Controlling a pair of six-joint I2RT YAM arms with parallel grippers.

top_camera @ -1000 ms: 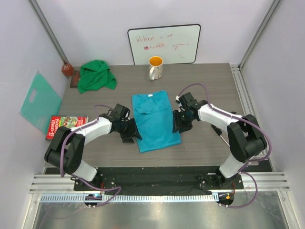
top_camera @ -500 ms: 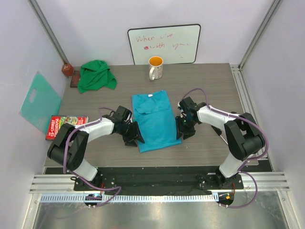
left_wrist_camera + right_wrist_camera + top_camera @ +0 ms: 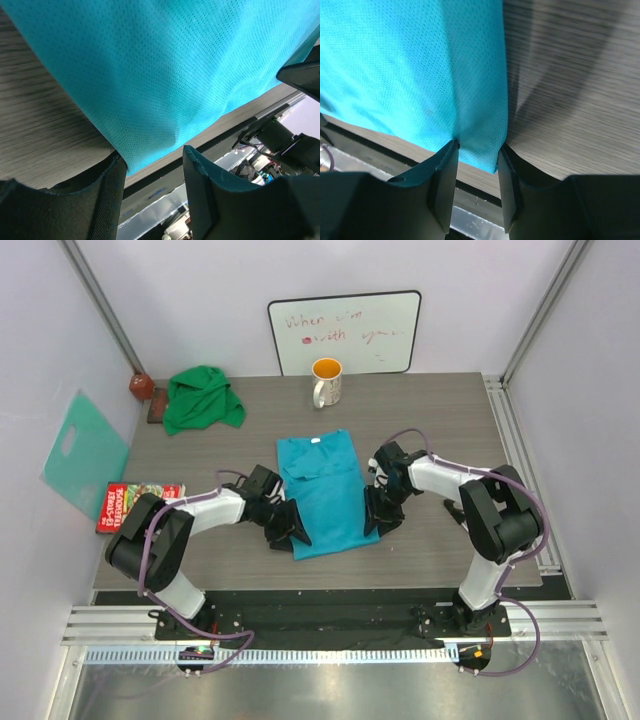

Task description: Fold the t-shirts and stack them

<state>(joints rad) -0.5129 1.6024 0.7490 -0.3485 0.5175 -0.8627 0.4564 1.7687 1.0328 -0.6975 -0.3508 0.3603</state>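
Both arms lie low over the grey wood-grain tabletop [image 3: 440, 430], elbows bent outward and forearms angled in toward each other. The left arm [image 3: 200, 510] reaches rightward, bringing the left gripper [image 3: 285, 525] to the near left corner of the turquoise-blue cloth t-shirt [image 3: 325, 495]. The right arm [image 3: 445, 475] curls leftward, so the right gripper [image 3: 378, 518] meets the shirt's near right corner.

That shirt lies flat as a long folded strip in the middle of the tabletop, collar toward the far edge. The darker kelly green cloth t-shirt [image 3: 203, 398] sits crumpled at the far left corner.

A white rectangular whiteboard [image 3: 345, 332] leans behind the far edge with red handwriting; I can make out "When" and "with", little else.

The left fingers [image 3: 107, 200] stand partly apart, the shirt's corner in the gap and touching one of them. The right fingers [image 3: 445, 185] are also partly apart, straddling the corner hem, which fills the space between them; neither pair has closed on the cloth.
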